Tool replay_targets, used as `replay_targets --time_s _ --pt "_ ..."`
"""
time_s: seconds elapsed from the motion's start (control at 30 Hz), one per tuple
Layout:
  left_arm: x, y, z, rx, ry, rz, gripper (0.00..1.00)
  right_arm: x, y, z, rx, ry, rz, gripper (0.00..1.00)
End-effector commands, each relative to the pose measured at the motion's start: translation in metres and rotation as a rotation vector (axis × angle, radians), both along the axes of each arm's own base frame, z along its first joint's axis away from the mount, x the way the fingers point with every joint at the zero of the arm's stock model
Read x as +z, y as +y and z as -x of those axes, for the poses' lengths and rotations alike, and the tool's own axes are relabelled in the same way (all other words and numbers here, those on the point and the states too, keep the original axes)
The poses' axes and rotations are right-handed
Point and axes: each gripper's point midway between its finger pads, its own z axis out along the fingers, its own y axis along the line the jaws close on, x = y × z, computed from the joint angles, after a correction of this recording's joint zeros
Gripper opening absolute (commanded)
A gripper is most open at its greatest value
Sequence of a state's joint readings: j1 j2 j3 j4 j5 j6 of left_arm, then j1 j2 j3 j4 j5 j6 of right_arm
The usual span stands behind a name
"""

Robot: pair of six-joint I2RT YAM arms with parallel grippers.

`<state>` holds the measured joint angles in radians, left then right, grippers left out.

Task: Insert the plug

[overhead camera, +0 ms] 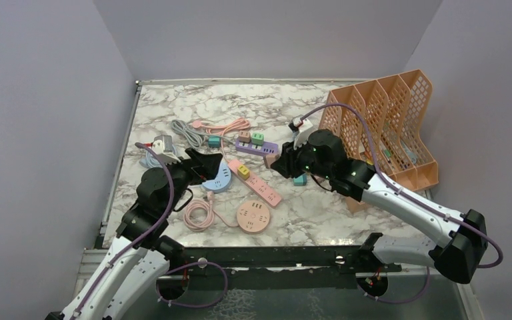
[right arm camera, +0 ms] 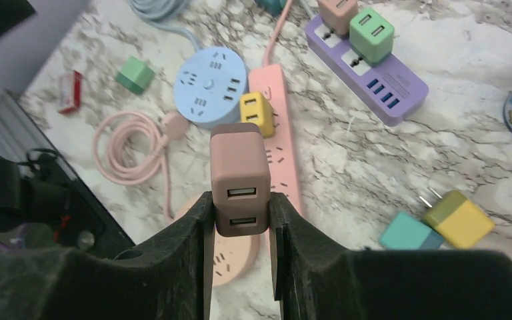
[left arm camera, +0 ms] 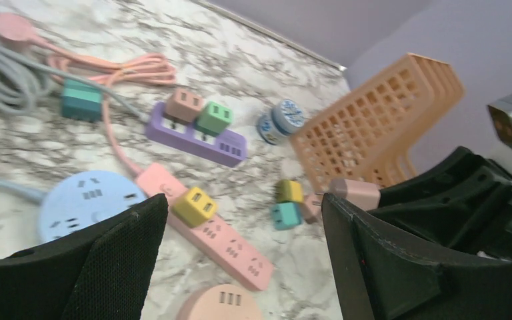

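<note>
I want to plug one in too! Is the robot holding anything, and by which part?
The right gripper holds the brown USB charger, fingers pinching its two sides beside the lower port. The left gripper holds nothing.

Layout: plug in right gripper; long power strip on counter below gripper, file rack to its right.
</note>
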<state>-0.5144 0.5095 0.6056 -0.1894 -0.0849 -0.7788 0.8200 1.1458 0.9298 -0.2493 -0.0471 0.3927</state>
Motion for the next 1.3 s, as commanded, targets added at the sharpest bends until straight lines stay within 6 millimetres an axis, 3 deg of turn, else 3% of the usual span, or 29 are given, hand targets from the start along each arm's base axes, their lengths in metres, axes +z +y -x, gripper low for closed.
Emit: replay_targets --time_s 0.0,0.1,0.4,0.6,1.27 --pt "-0.032 0.049 -0.002 0.170 0.030 -0.280 0.88 -0.019 -0.010 -0.003 0.084 -0.044 0.227 0.01" --pt "-0.042 0.064 0.000 0.236 0.075 -0.319 0.88 -0.028 -0.007 -0.005 0.109 -0.012 0.284 0.01" --pt "-0.065 0.076 0.013 0.248 0.181 -0.397 0.87 -0.052 0.004 -0.012 0.161 0.123 0.444 0.01" --pt "-0.057 0.088 0.013 0.294 0.150 -0.436 0.87 -0.066 0.010 -0.011 0.158 0.173 0.465 0.01" --pt "-0.054 0.077 0.016 0.232 0.126 -0.402 0.87 -0.125 0.051 -0.021 0.200 0.332 0.679 0.01"
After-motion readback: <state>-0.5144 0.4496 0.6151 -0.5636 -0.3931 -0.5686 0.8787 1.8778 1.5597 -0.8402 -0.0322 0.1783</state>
